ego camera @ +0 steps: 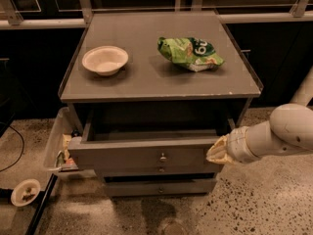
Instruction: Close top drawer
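Observation:
The top drawer point(142, 155) of a grey cabinet stands pulled out and looks empty inside. Its long flat front carries a small round metal knob point(162, 156) at the centre. My gripper point(215, 152) comes in from the right on a white arm point(279, 133). Its tip rests against the right end of the drawer front. Two lower drawers point(159, 185) sit beneath, pushed further in.
On the cabinet top point(146, 77) sit a white bowl point(104, 59) at the left and a green chip bag point(190, 53) at the right. A clear bin point(58, 146) with items stands left of the cabinet. A small round dish point(25, 192) and a dark pole lie on the speckled floor.

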### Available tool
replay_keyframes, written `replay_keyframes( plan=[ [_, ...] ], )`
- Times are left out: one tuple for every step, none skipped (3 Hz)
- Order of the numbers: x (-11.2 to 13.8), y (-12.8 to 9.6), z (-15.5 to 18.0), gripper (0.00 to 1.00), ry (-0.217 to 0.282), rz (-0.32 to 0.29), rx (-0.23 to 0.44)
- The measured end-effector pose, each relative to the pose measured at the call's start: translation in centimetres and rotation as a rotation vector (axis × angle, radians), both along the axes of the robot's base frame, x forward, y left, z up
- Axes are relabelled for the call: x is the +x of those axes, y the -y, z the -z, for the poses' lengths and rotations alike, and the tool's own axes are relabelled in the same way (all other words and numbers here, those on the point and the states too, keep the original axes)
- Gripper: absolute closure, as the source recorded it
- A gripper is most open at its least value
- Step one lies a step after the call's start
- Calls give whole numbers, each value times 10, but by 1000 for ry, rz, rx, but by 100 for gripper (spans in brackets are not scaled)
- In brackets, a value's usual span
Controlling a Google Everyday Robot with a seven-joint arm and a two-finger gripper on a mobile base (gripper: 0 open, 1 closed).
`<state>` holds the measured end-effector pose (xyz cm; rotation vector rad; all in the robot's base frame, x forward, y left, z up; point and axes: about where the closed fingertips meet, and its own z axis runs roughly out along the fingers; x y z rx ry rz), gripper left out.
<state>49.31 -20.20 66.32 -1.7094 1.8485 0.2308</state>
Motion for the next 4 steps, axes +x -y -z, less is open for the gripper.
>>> replay_keyframes(
  plan=[
    [24,-1,4,12,15,6,-10],
    [54,3,9,0,28,29,-19],
    [51,3,9,0,28,29,-19],
    [26,7,1,0,15,23,-29]
  ],
)
